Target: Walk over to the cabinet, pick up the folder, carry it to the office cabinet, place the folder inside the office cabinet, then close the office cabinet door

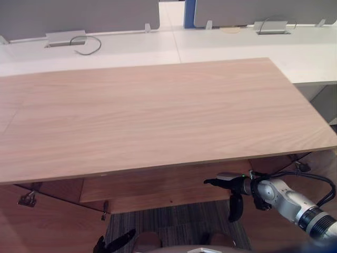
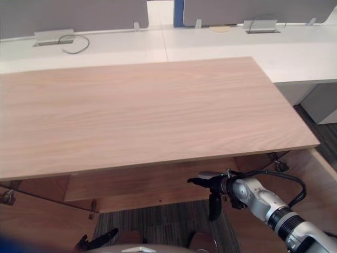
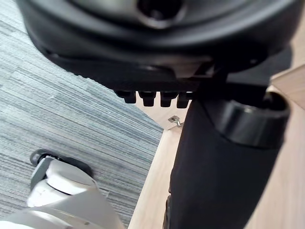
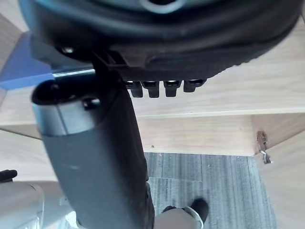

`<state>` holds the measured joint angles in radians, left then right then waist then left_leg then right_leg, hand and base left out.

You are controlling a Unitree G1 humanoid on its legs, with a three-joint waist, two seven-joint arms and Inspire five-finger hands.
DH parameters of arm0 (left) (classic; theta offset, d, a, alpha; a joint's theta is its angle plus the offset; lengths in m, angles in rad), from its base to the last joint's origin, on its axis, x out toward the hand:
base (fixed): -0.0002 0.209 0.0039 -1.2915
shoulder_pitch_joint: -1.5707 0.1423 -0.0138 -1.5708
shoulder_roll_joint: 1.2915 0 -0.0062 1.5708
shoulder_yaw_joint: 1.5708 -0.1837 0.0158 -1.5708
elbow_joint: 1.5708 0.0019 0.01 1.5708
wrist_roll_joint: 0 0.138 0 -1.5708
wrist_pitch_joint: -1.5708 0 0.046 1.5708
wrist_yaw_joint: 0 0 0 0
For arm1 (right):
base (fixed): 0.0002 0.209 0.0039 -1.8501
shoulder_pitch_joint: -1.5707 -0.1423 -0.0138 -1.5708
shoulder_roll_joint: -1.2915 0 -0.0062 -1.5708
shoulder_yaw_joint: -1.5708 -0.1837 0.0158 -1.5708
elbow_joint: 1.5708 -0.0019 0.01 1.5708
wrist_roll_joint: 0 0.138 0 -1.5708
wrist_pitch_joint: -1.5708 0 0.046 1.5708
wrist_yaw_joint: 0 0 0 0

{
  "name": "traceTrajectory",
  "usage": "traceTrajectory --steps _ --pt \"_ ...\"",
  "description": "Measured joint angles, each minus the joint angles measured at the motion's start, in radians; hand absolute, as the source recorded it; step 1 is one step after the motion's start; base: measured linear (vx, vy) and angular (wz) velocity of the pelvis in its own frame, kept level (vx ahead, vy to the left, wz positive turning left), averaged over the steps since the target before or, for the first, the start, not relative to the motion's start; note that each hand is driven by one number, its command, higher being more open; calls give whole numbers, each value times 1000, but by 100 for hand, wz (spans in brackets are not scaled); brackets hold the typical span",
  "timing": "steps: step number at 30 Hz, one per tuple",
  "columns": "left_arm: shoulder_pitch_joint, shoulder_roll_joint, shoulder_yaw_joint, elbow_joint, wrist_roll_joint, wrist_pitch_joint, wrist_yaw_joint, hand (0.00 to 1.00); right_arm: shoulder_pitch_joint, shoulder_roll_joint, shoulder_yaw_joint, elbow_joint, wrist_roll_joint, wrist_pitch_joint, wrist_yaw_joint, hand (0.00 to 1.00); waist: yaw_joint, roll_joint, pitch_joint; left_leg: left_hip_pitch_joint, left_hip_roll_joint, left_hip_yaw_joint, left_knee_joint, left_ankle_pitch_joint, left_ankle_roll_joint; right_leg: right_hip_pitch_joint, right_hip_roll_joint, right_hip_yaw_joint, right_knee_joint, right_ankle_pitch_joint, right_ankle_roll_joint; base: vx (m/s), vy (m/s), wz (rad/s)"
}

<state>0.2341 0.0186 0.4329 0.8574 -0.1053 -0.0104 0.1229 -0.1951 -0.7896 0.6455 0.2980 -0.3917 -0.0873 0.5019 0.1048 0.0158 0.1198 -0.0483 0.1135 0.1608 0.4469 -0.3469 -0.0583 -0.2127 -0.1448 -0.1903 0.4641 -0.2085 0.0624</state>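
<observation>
**Empty right hand [image 1: 234,185] under the cabinet top [image 1: 158,116]; folder [image 4: 26,64] seems to lie beside it**

Nearest, at 7 o'clock of the head view, the left hand [image 1: 113,243] hangs low over the grey carpet [image 1: 174,221]. Its fingers are loose and nearly straight, and it holds nothing.

At 4 o'clock the right hand reaches in below the edge of the cabinet top, in front of the inner shelf [image 1: 147,187]. Its fingers lie flat and point toward 9 o'clock, the thumb hangs toward 6 o'clock, and nothing is between them. Both cabinet doors stand open, and a hinge [image 1: 27,199] shows at 8 o'clock.

In the right wrist view a flat blue surface with a thin silver edge lies close to the root of the thumb. I take it for the folder, inside the cabinet. So little of it shows that I cannot be sure, and I cannot tell if the hand touches it.

By my judgement such a folder is light and thin. It is stiff along the spine but bends if held by one corner. The smooth cover may slip on hard fingers. The best hold would be the middle of a long edge near the spine, fingers flat below and thumb pressing above, kept level.

Farther, at 12 o'clock beyond the top, stand white desks [image 1: 131,50] with a cable box [image 1: 66,38] and grey partitions [image 1: 79,16].
</observation>
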Motion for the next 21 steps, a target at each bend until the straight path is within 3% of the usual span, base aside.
traceTrajectory --steps 2,5,9,12,14,15,21 --pt "-3 0 -18 -6 1 -3 4 100 42 93 -55 98 5 0 -16 100 0 18 -34 34 24 23 -107 52 -6 56 53 0 -170 94 -9 27 -57 -27" --pt "-17 -3 -27 -14 28 -5 7 100 119 231 -165 204 4 7 -74 100 -14 19 -51 30 48 23 -124 75 -10 112 95 -4 -317 172 -19 -2 -62 -11" --pt "-5 -28 -64 -18 40 -10 31 100 222 438 -378 392 34 22 -186 100 -36 23 -50 7 66 -11 11 69 -13 158 119 19 -354 194 -31 -62 -38 -19" --pt "9 -68 -94 1 51 -22 48 100 288 577 -595 501 143 44 -344 100 -70 68 -55 2 75 -92 45 24 -39 146 155 64 -355 215 -33 -82 58 -45" --pt "9 -68 -111 2 71 -25 53 100 317 614 -659 502 192 48 -400 100 -87 78 -55 14 76 -90 3 6 -31 125 164 81 -363 236 -31 -144 94 -43" --pt "0 -64 -123 2 82 -26 57 100 334 656 -708 502 243 53 -452 100 -94 72 -50 29 64 -75 -50 5 -2 102 165 110 -368 261 -32 -143 83 -46" --pt "-56 -6 -199 -3 160 -47 93 100 382 727 -760 461 395 57 -572 100 -113 -3 -7 50 -3 15 -126 78 27 34 125 201 -342 313 -19 -209 28 -45"
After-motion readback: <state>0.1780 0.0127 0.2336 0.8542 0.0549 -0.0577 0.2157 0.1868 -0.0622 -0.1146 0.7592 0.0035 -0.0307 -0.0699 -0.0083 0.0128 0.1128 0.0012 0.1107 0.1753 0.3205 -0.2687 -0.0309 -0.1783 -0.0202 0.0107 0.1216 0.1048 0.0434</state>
